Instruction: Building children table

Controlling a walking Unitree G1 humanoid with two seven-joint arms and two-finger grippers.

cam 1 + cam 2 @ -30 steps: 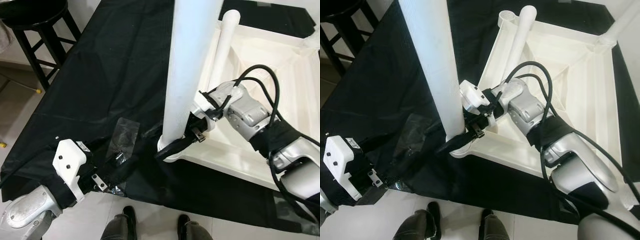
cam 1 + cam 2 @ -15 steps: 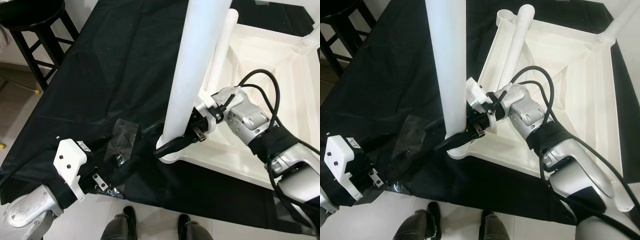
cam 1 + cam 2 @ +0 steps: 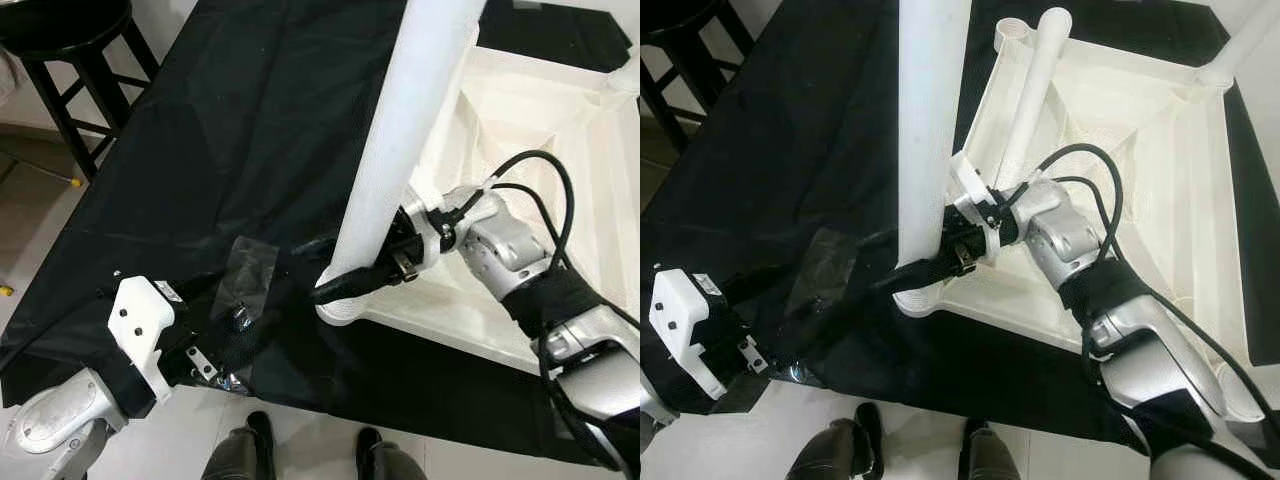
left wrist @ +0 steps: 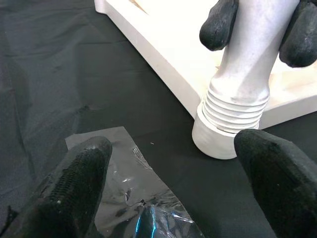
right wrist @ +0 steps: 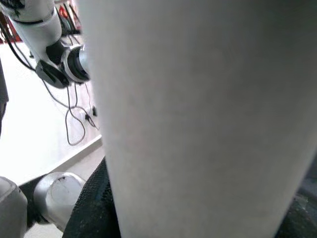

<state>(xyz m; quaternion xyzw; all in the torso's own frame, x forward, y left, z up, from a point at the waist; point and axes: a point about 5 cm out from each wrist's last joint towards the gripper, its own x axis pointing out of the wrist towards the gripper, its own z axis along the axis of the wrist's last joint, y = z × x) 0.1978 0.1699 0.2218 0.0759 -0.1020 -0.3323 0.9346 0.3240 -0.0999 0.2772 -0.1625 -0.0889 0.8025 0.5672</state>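
Observation:
A white table top (image 3: 1160, 130) lies upside down on a black sheet (image 3: 230, 120). A long white table leg (image 3: 400, 150) stands with its threaded end (image 4: 235, 106) at the near corner socket (image 4: 215, 144), leaning to the right. My right gripper (image 3: 345, 285) is shut on that leg just above the threads, with its fingers (image 4: 218, 22) on either side. Low at the left, my left gripper (image 4: 171, 144) is open above the sheet, pointing at the socket. A second leg (image 3: 1035, 90) lies inside the table top.
A crumpled clear plastic bag (image 3: 245, 275) lies on the sheet between my left gripper and the socket. A black stool (image 3: 70, 50) stands at the far left on the pale floor. Another leg (image 3: 1240, 45) stands at the table top's far right corner.
The upper end of the held leg has swung to the right, from leaning slightly left to leaning right. Its base stays at the corner socket. The left arm has not moved.

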